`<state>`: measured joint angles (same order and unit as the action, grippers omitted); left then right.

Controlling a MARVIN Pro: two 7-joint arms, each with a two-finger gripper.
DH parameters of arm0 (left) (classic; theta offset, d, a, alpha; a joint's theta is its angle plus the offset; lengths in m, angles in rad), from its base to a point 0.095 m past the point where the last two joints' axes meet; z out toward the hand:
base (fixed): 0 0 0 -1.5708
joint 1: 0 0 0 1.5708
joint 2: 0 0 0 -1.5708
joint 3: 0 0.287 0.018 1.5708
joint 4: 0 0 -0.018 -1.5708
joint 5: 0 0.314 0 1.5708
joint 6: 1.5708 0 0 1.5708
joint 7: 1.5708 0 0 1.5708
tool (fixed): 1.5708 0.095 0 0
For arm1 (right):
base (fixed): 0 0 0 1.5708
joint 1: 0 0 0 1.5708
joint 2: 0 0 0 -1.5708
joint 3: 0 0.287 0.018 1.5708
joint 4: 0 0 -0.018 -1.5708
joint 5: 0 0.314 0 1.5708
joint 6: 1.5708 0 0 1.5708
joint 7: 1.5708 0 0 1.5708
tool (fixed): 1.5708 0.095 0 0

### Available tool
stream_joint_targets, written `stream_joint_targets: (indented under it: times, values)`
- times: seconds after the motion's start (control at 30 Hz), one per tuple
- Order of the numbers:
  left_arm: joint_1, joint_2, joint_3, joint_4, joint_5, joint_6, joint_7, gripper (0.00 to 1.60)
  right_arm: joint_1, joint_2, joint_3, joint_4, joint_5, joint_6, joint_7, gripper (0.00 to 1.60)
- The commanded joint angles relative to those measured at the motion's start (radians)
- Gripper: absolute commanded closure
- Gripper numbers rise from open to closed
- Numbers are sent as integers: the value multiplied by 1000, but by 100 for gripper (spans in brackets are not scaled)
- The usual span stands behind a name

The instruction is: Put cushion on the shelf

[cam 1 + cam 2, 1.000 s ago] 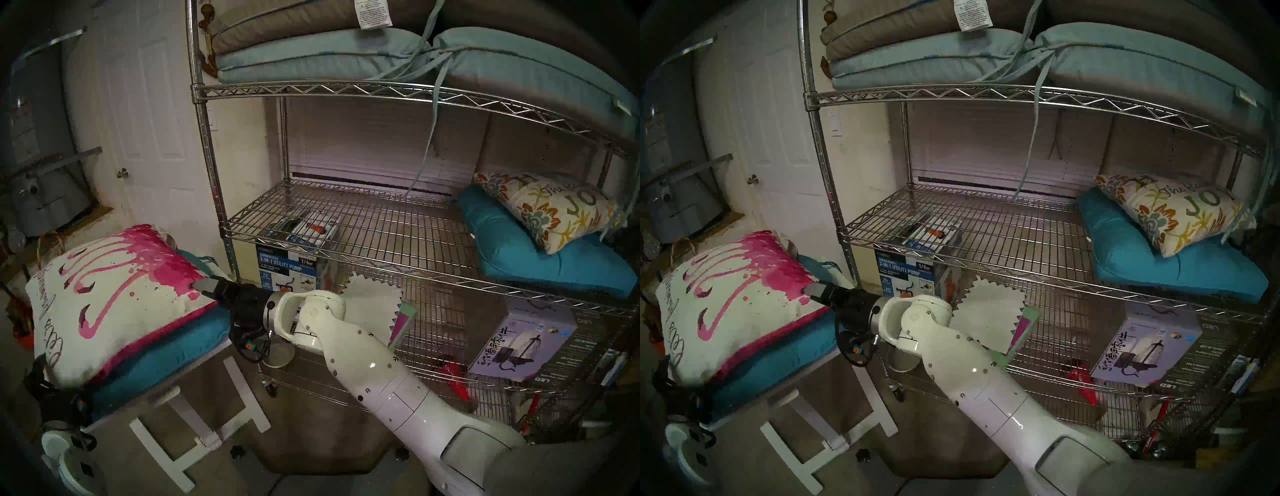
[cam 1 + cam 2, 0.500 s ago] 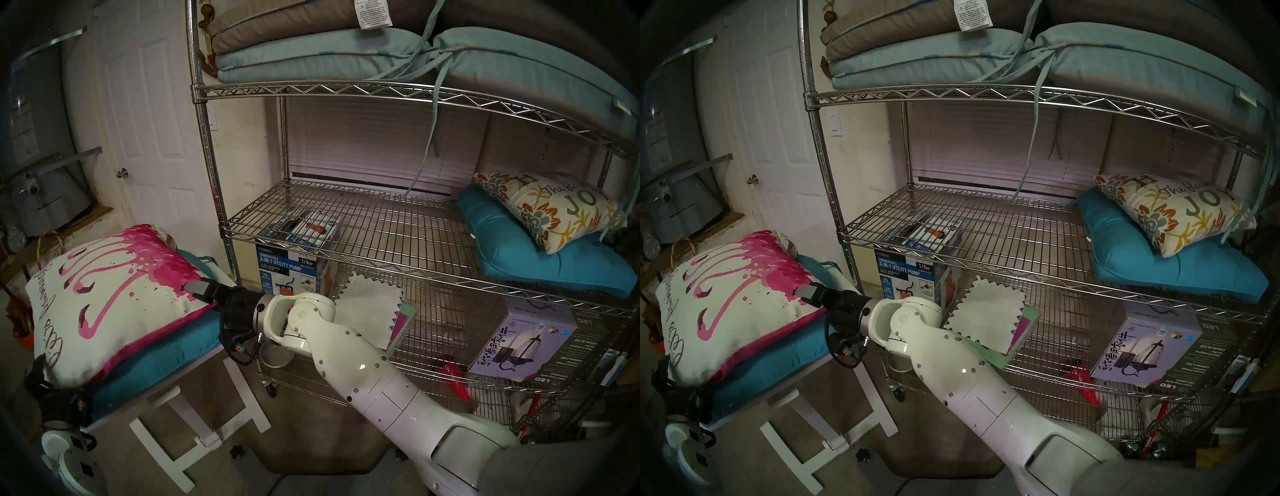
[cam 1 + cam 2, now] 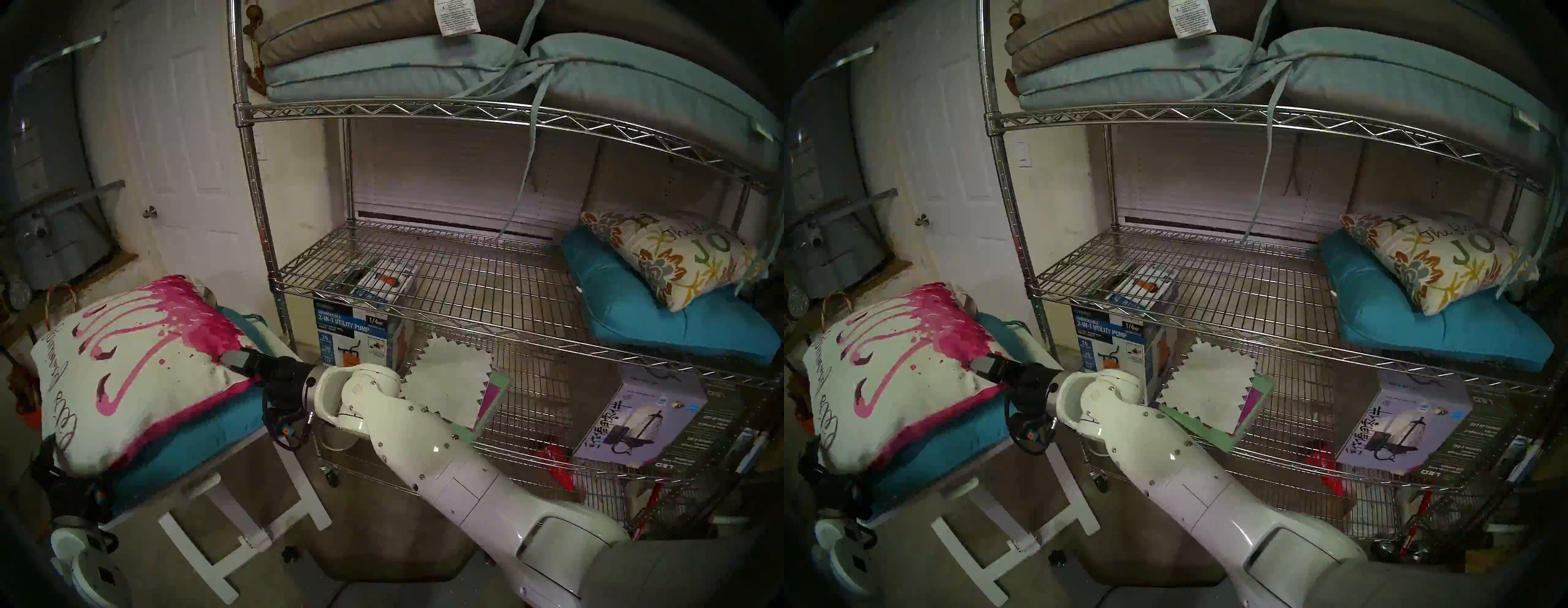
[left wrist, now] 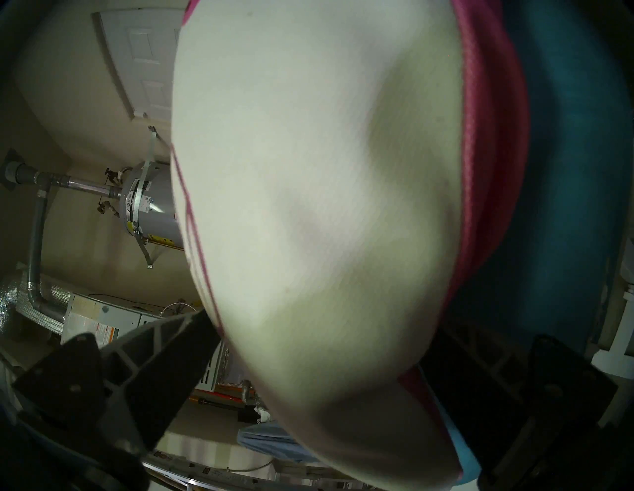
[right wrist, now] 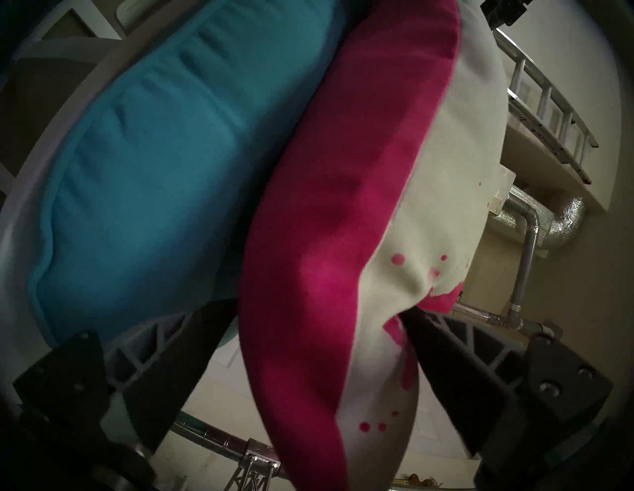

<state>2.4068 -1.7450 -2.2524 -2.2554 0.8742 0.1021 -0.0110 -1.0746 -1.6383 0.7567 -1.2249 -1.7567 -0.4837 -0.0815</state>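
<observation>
The right gripper (image 5: 319, 363) stands spread wide, its fingers (image 5: 442, 370) either side of the flamingo cushion (image 3: 140, 365) at its shelf-side corner. The left gripper (image 4: 319, 387), equally wide, straddles the opposite near corner, seemingly touching. The cushion lies on a teal cushion (image 3: 199, 441) atop the white folding table (image 3: 237, 539), beside the wire shelf (image 3: 445, 276).

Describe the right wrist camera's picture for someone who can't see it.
Open gripper jaws straddle the edge of a white and pink cushion, one finger on each side, not yet closed. A teal cushion lies beneath it on a white table.
</observation>
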Motion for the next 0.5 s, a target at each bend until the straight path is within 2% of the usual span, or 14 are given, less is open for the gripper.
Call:
stream_joint_targets:
  times: [0.0,0.47]
  values:
    - [0,-1,-4,-21,-2,-2,5,0,59,-57,5,5,4,0,-23,0]
    - [-2,-4,-6,-21,0,-4,3,0,51,-71,5,-23,26,-11,-15,0]
